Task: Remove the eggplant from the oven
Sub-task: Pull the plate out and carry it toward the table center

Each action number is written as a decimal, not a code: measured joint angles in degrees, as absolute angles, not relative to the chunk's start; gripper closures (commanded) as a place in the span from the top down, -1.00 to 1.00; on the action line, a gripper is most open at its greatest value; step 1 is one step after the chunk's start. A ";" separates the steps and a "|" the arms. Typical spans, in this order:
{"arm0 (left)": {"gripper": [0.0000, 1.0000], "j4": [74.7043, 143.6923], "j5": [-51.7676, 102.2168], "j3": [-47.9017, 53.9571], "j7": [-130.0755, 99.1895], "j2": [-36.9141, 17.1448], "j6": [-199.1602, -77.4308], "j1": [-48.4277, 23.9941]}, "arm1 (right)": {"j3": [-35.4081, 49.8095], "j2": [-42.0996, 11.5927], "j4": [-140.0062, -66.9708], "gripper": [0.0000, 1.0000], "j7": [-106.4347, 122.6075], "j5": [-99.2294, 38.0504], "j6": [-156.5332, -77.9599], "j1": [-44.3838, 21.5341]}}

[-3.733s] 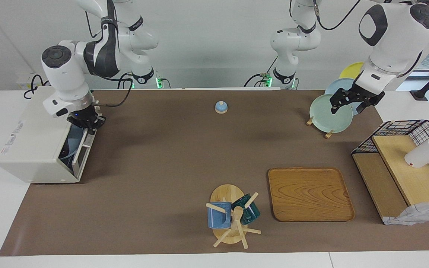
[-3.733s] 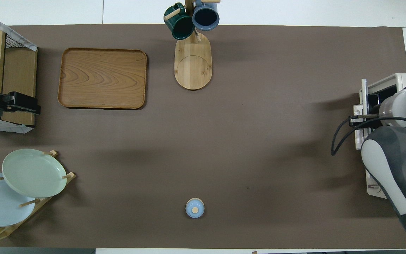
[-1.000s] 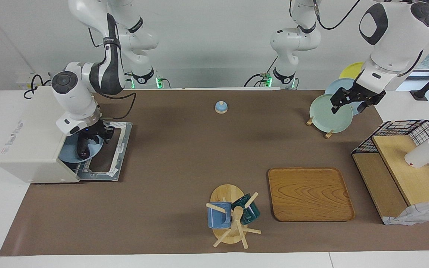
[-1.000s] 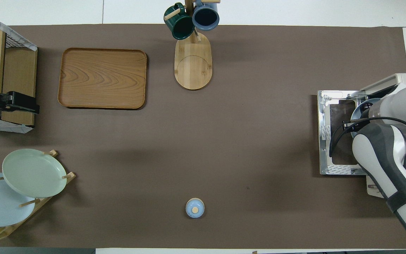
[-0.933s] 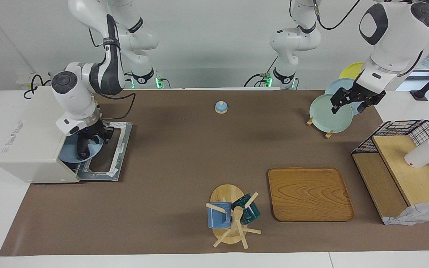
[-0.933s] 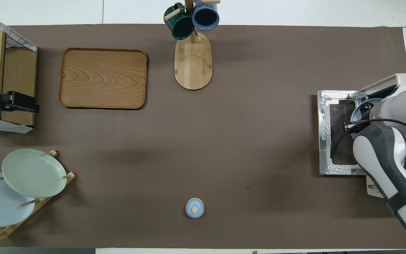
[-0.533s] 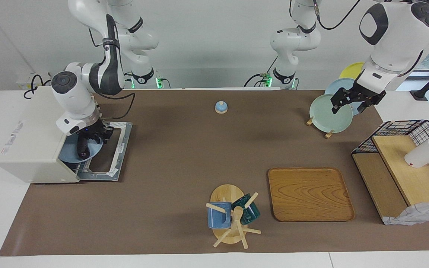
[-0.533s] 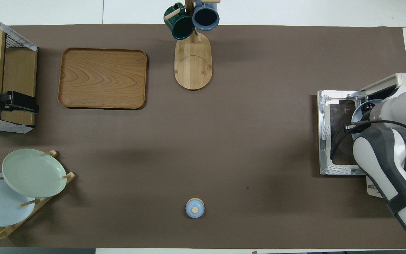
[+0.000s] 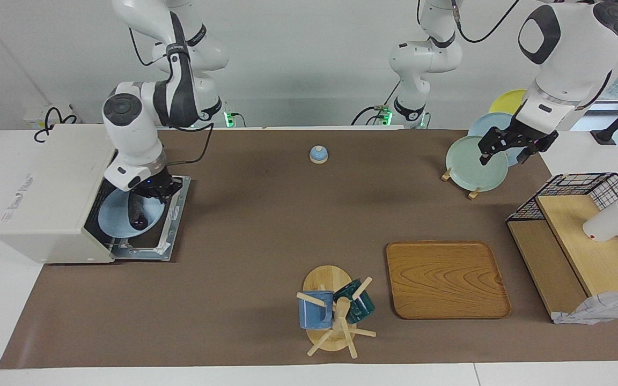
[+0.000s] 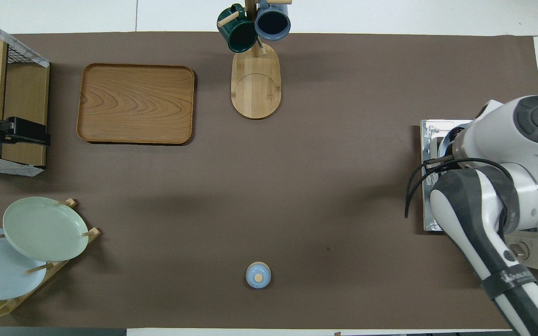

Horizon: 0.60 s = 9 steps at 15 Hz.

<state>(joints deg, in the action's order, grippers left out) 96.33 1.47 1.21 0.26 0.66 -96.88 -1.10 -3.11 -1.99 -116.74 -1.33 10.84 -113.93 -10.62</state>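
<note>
We are gripping the blue plate with the eggplant (image 9: 138, 210) on it in the closed right claw (image 9: 151, 191) at the oven (image 9: 41, 193) mouth, lifting gently clear of the door (image 9: 172, 220), while the left claw (image 9: 507, 149), open, is waiting.

- Both arms (image 9: 572, 48) wear glossy white shells with dark grey joint bands and round dark caps.
- Black cables loop along the links.
- Green lights glow at the bases (image 9: 395, 115).
- The grippers (image 9: 507, 145) are black.
</note>
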 measured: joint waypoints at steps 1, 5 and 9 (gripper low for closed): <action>1.00 96.32 1.47 1.21 0.26 0.66 -97.09 -1.10 | -3.01 -2.28 -115.09 -1.00 -3.78 11.94 -112.15 -13.74; 1.00 96.32 1.47 1.21 0.26 0.66 -97.29 -1.10 | -2.73 -3.98 -110.55 -1.00 -14.61 12.74 -108.71 -25.06; 1.00 96.57 1.47 1.21 0.26 0.66 -97.31 -1.10 | -2.59 -9.31 -103.63 -1.00 -29.68 11.70 -105.49 -35.89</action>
<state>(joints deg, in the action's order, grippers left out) 96.57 1.47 1.21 0.26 0.66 -97.31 -1.10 -2.59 -9.31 -103.63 -29.68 11.70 -105.49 -35.89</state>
